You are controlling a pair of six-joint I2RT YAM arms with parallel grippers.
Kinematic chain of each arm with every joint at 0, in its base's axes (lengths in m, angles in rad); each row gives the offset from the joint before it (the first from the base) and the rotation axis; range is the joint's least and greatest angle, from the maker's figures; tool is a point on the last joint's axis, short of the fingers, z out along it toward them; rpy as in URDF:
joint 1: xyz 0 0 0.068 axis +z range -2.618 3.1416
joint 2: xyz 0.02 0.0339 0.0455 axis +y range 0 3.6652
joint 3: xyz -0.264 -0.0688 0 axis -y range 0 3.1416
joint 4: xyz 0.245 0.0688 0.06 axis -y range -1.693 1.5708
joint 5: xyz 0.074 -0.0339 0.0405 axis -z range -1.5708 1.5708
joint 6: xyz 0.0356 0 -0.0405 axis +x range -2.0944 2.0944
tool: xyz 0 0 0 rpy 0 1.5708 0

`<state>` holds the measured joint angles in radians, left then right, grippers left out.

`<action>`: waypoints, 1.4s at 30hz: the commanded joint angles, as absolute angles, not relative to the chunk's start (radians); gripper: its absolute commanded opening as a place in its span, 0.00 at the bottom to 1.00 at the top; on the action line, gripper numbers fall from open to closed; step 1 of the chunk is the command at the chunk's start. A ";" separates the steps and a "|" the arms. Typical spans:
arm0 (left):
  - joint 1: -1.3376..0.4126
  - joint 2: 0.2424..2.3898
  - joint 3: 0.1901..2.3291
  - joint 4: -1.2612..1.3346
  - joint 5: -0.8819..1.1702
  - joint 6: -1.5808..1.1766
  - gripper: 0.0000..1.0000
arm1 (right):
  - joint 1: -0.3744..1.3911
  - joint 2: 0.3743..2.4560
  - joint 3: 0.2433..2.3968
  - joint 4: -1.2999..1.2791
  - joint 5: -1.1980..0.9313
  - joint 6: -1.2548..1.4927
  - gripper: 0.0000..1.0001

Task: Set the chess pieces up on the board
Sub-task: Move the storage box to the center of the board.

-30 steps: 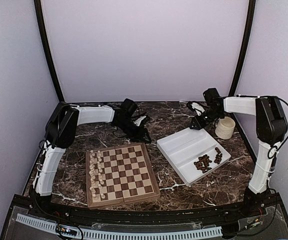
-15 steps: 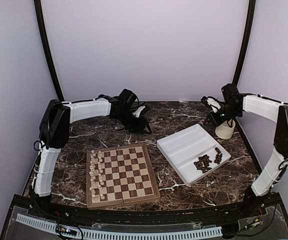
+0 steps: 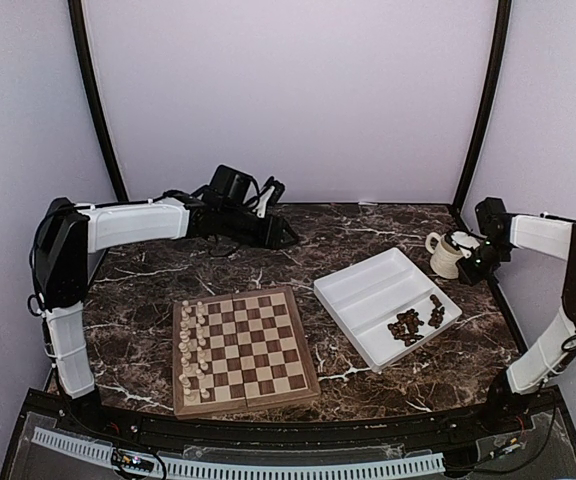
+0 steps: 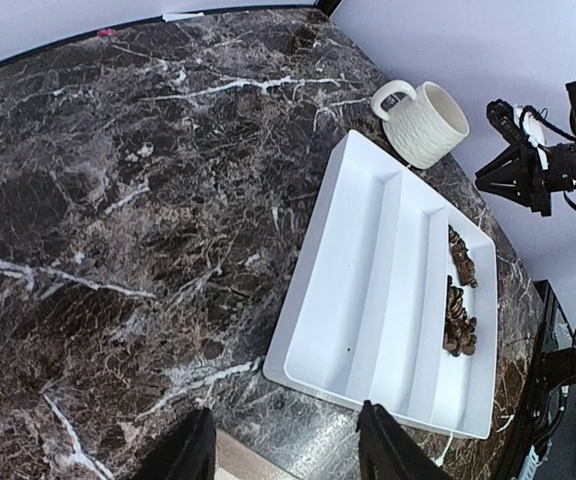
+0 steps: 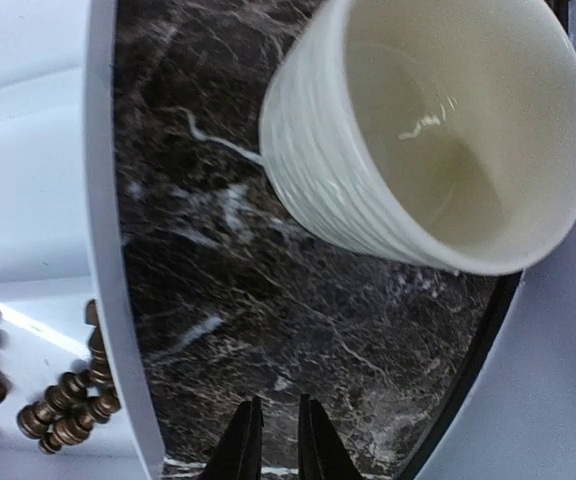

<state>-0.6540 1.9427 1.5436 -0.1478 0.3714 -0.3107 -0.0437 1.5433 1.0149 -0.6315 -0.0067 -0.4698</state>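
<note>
The board (image 3: 245, 350) lies at the front left, with cream chess pieces (image 3: 193, 345) lined up along its left columns. A heap of dark brown chess pieces (image 3: 413, 322) sits in the near-right end of the white tray (image 3: 368, 290); the same dark pieces (image 4: 458, 320) show in the left wrist view, and dark pieces (image 5: 63, 410) show in the right wrist view. My left gripper (image 3: 286, 238) hovers just behind the board's far right corner, and this left gripper (image 4: 286, 450) is open and empty. Beside the mug, over bare table, my right gripper (image 3: 468, 270) holds nothing. That right gripper (image 5: 273, 440) has its fingers almost together.
A cream ribbed mug (image 3: 448, 255) stands upright and empty at the back right, just past the tray's far corner. The mug (image 5: 438, 130) is close to the table's black right edge (image 5: 468, 360). Purple walls enclose the dark marble table (image 3: 358, 225).
The left arm has swung back and to the left, away from the board. The right arm has moved right, past the mug toward the table's edge, and its jaws have closed.
</note>
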 commanded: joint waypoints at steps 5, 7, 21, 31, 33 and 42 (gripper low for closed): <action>-0.664 1.829 1.496 -0.087 0.397 -0.292 0.52 | -0.053 1.603 0.979 -0.593 0.029 -0.516 0.12; -0.664 1.815 1.487 -0.088 0.385 -0.290 0.52 | -0.045 1.603 0.963 -0.608 0.005 -0.529 0.12; -0.664 1.790 1.383 0.032 0.366 -0.331 0.52 | 0.137 1.494 0.861 -0.747 -0.236 -0.565 0.12; -0.667 1.772 1.366 0.016 0.353 -0.344 0.52 | 0.145 1.462 0.974 -0.885 -0.256 -0.629 0.19; -0.671 1.757 1.351 0.008 0.351 -0.335 0.52 | 0.146 1.424 0.999 -0.909 -0.306 -0.668 0.29; -0.717 1.740 1.332 -0.046 0.417 -0.282 0.52 | 0.255 1.390 0.956 -0.893 -0.471 -0.800 0.32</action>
